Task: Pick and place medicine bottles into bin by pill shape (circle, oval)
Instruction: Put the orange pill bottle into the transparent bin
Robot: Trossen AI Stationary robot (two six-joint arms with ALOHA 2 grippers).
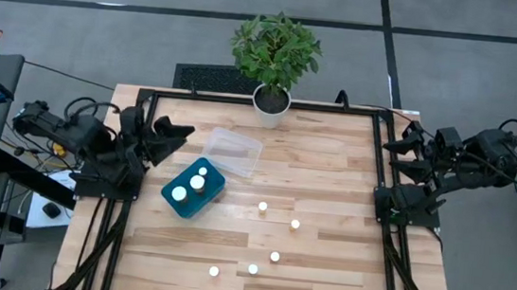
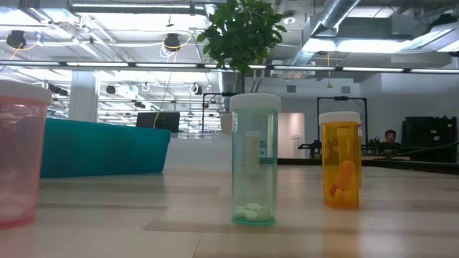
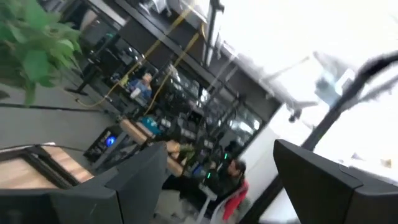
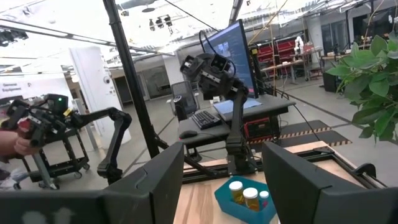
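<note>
Several white-capped medicine bottles stand loose on the wooden table (image 1: 331, 181), among them one (image 1: 263, 205) near the middle and one (image 1: 214, 271) by the front edge. Three more bottles (image 1: 197, 183) stand inside the teal bin (image 1: 208, 195). A clear bin (image 1: 232, 151) lies just behind it. In the low view a clear greenish bottle (image 2: 254, 161) holds white pills and an orange bottle (image 2: 340, 161) holds oval pills. My left gripper (image 1: 182, 132) hangs open at the table's left edge, holding nothing. My right gripper (image 1: 393, 146) hangs open at the right edge, also holding nothing.
A potted plant (image 1: 270, 100) stands at the back edge of the table. Black frame rails (image 1: 381, 204) run along both sides. A pink translucent container (image 2: 18, 154) fills the low view's left. The right wrist view shows the teal bin (image 4: 231, 200) and the left arm (image 4: 214, 74) beyond.
</note>
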